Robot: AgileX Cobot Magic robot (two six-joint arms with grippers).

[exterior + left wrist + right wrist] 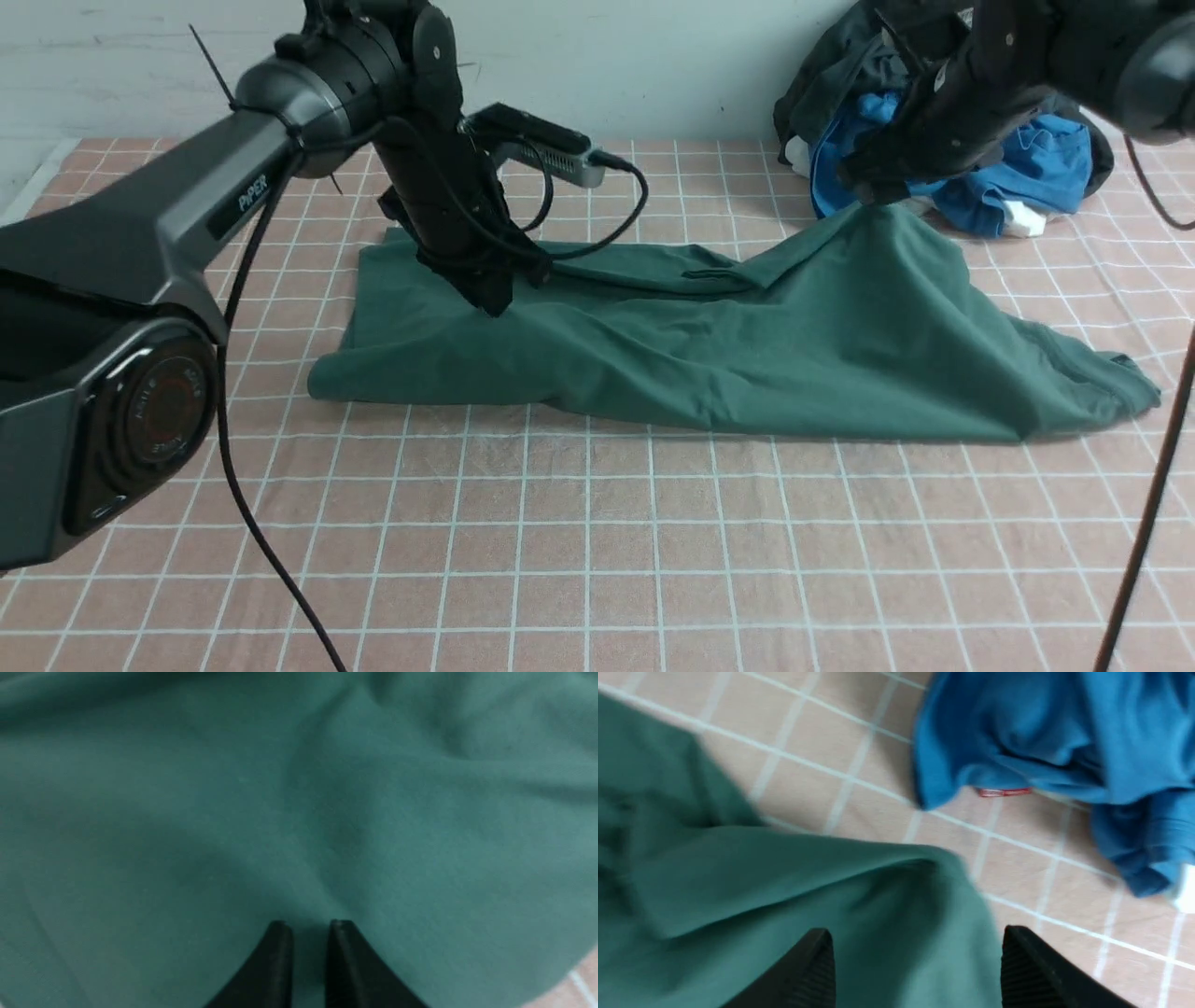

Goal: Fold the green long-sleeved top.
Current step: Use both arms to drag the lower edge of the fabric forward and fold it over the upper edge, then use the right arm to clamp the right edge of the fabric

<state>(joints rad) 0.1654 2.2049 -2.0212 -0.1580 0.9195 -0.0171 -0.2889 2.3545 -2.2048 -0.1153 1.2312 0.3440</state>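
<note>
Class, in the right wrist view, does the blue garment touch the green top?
No: bare tiled table shows between the blue garment and the green top.

Matt soft-knit cloth green long-sleeved top [747, 364], matt wrinkled tablecloth [597, 560], smooth plastic arm casing [140, 233]

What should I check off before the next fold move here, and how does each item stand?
1. Right gripper open: ok, its jaws stand wide apart over the green top.
2. Left gripper pinching fabric: cannot tell. Its jaws are almost together at the top's surface, but no pinched fold shows.
3. Top lying flat: not ok. Its right part rises to a peak under the right gripper.
4. Blue garment apart from the top: ok, bare table shows between them.
5. Collar and logo located: cannot tell, neither is visible.
</note>
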